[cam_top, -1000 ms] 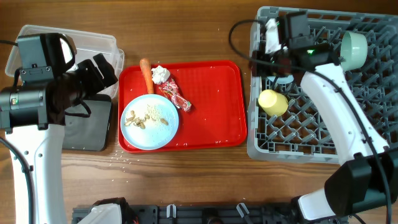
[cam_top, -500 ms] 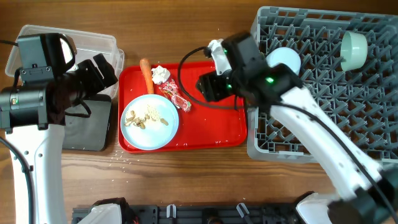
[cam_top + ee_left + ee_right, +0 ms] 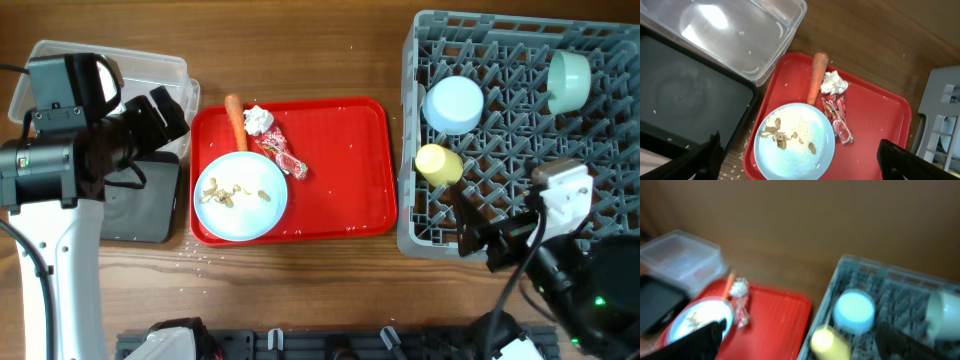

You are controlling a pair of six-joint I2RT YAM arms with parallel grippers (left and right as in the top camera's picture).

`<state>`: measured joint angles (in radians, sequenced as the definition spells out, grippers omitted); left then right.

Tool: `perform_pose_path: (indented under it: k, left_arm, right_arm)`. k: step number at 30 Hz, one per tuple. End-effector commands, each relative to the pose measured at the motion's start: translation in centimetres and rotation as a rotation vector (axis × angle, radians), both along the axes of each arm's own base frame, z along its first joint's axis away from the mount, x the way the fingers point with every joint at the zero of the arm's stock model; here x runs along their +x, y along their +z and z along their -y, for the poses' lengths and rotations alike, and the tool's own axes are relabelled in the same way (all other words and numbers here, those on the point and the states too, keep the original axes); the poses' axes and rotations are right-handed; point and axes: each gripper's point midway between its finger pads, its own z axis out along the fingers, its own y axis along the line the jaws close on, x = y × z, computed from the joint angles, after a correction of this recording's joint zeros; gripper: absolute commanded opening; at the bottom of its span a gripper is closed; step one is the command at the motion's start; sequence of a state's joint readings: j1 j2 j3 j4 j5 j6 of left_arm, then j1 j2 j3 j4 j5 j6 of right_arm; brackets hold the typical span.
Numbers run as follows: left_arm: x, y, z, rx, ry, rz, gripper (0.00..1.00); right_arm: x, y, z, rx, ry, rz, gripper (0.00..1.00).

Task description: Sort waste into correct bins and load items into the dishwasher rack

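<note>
Your left gripper (image 3: 799, 141) hangs empty, fingers wide apart, above and to the left of the round light-blue plate (image 3: 805, 150) of beige crumbs (image 3: 782, 137), lower left on the flat red tray (image 3: 875, 120). Beyond the plate lie the red snack wrapper (image 3: 840, 120), the crumpled white tissue (image 3: 834, 82) and the orange carrot (image 3: 817, 75). The shallow black tray (image 3: 685, 110) and the clear plastic tub (image 3: 740, 35) sit upper left. Your right gripper (image 3: 800, 329), fingers also spread and empty, hovers over the lower left edge of the grey lattice rack (image 3: 600, 150). That rack holds the small yellow cup (image 3: 437, 163), the light-blue bowl (image 3: 453, 104) and the pale-green bowl (image 3: 568, 80).
</note>
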<state>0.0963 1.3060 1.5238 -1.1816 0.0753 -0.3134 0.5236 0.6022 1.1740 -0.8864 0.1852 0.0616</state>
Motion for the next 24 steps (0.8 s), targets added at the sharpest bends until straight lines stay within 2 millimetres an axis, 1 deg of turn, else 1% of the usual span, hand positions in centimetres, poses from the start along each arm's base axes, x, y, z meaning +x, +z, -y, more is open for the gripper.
perform_pose_path:
  k: [1,2,4,5,6,8,9,11,14,24]
  left_arm:
    - [0.2,0.5,-0.1,0.004,0.010,0.014,1.00]
    - [0.2,0.5,-0.1,0.004,0.011,0.014,1.00]
    - [0.2,0.5,-0.1,0.004,0.011,0.014,1.00]
    - [0.2,0.5,-0.1,0.004,0.010,0.014,1.00]
    - [0.2,0.5,-0.1,0.004,0.010,0.014,1.00]
    - [0.2,0.5,-0.1,0.004,0.010,0.014,1.00]
    - [0.2,0.5,-0.1,0.004,0.011,0.014,1.00]
    - [0.2,0.5,-0.1,0.004,0.010,0.014,1.00]
    - [0.2,0.5,-0.1,0.004,0.011,0.014,1.00]
    - [0.2,0.5,-0.1,0.004,0.011,0.014,1.00]
  right_arm:
    - [1.3,-5.4,1.1,-0.068,-0.039,0.072,1.00]
    - [1.7,-7.1,1.1,-0.047,-0.037,0.090,1.00]
    - [2.4,-11.3,1.3,-0.014,-0.038,0.125,1.00]
    - [2.6,-12.8,1.6,-0.008,-0.052,0.140,1.00]
    - [3.1,-15.4,2.6,-0.003,-0.100,0.169,1.00]
    - [3.7,-17.1,3.6,0.040,-0.154,0.223,1.00]
    - [4.0,-17.6,3.9,0.070,-0.174,0.241,1.00]
    - [4.8,-19.0,4.5,0.163,-0.213,0.282,1.00]
    - [5.0,-19.2,4.8,0.168,-0.232,0.295,0.99]
    - [5.0,-19.3,4.8,0.172,-0.232,0.290,1.00]
